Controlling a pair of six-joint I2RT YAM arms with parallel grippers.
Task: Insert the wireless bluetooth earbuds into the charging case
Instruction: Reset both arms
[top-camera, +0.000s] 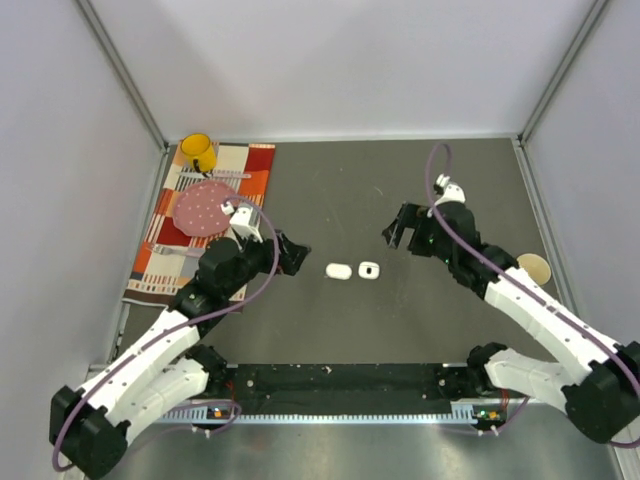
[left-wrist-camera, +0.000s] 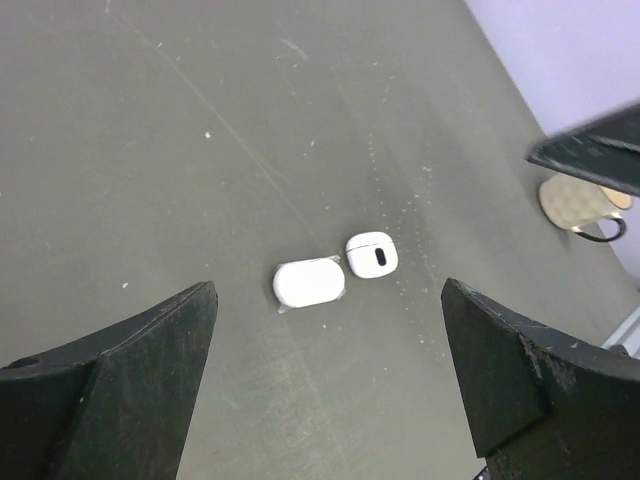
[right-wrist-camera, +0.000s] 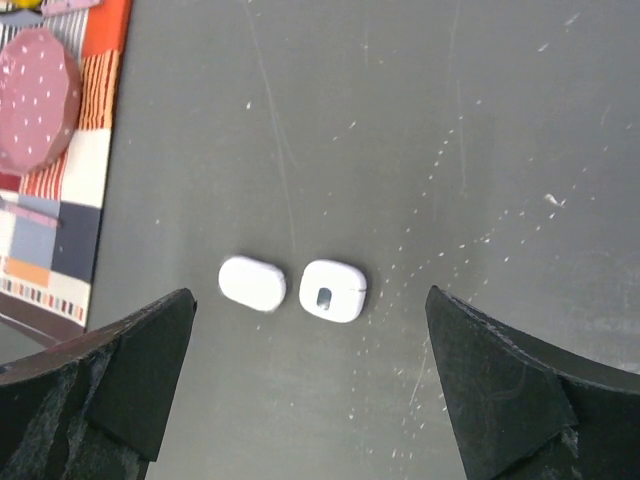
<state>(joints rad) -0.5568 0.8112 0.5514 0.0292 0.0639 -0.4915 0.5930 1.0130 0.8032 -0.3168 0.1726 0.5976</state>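
Top external view: two white charging cases are being seen just beside each other mid-table (top-camera: 330, 190), the oval case (top-camera: 338, 270) on the left, the squarer case (top-camera: 369, 270) with a dark slot on the right. The left gripper (top-camera: 297, 253) and right gripper (top-camera: 397, 232) are being held wide apart, empty, flanking them. Earbuds cannot be made out; whether they are inside cannot be told.

Oval wht case (top-camera: 339, 270) beside squarish slotted case (top-camera: 369, 270)
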